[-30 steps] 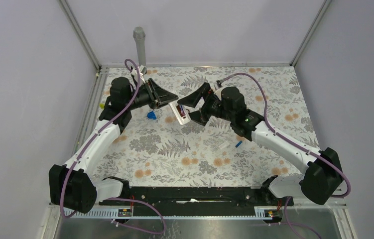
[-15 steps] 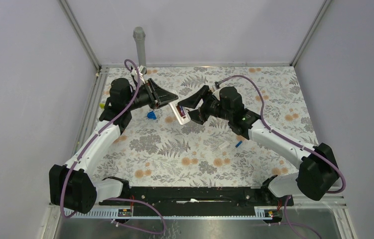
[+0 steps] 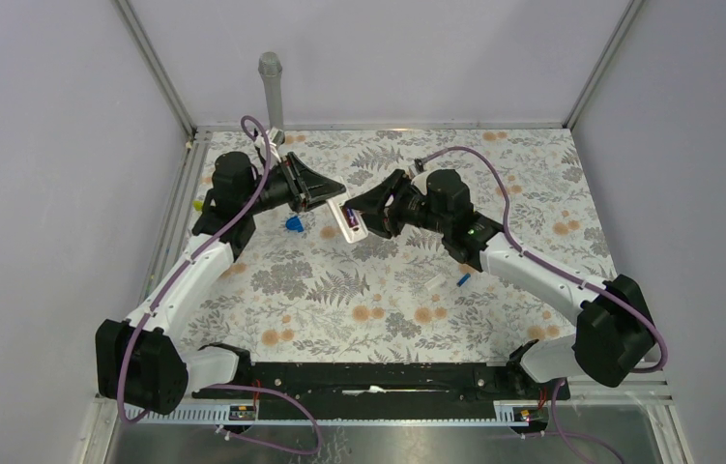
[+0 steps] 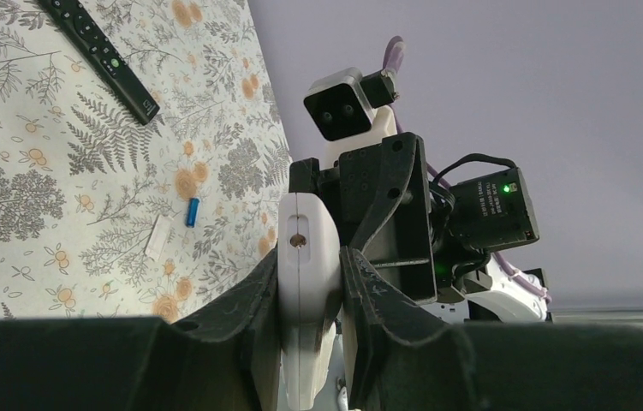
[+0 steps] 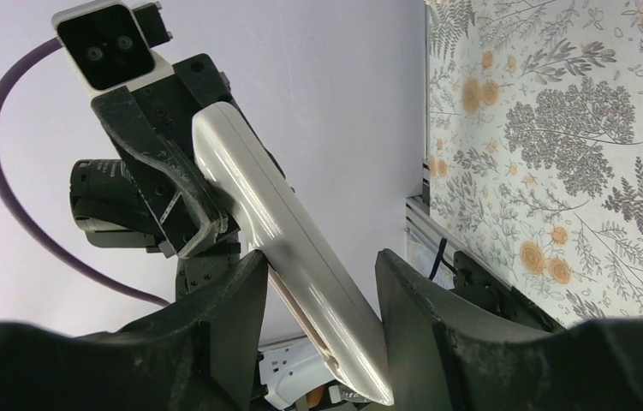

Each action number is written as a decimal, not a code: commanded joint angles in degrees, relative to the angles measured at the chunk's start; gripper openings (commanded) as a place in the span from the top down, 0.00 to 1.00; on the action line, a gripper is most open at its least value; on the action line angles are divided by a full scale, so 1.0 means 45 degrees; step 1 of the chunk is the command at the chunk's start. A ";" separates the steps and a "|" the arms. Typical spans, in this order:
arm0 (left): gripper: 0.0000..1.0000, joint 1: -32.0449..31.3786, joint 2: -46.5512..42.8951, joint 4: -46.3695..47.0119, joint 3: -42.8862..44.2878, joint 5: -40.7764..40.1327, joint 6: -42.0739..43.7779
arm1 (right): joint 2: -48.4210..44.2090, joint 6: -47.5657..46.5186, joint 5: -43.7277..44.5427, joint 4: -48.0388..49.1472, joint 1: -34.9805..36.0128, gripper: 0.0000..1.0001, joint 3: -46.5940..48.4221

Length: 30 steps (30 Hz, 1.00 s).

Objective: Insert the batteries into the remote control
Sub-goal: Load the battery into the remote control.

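- My left gripper (image 3: 332,196) is clamped on one end of the white remote (image 3: 350,219), holding it clear of the bench (image 3: 339,300) towards the far side; in the left wrist view its fingers (image 4: 259,295) press on both sides of the remote.
- My right gripper (image 3: 366,209) faces it from the other side, jaws partly apart and astride the remote's free end.
- In the right wrist view the remote (image 5: 288,235) runs slantwise between the fingers (image 5: 234,312), with a gap on one side, so I don't read that as a grip.
- One blue battery (image 3: 462,279) lies on the bench, nearer the right arm and well apart from the remote.
- A small white flat piece (image 3: 433,282) lies just beside that battery.
- A blue blob-shaped piece (image 3: 293,223) sits on the bench below the left gripper.
- The left wrist view also shows a black remote (image 4: 99,56) lying flat on the bench.
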 commanded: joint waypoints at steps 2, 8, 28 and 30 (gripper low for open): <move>1.00 0.0014 -0.0372 0.1450 0.0420 0.0132 -0.0441 | 0.0148 0.0235 -0.0523 0.0655 -0.0001 0.47 -0.0159; 1.00 0.0049 -0.0283 0.1272 0.0755 0.0219 -0.0791 | 0.0055 -0.0138 -0.0439 0.0517 -0.0015 0.49 -0.0266; 1.00 0.0327 -0.0209 0.0615 0.0696 0.0350 -0.0183 | -0.0289 -0.5807 -0.1409 0.0171 -0.0640 0.08 0.0904; 1.00 0.0327 -0.0196 0.0605 0.0697 0.0372 -0.0184 | -0.0143 -0.5977 -0.1497 0.0106 -0.0651 0.10 0.1013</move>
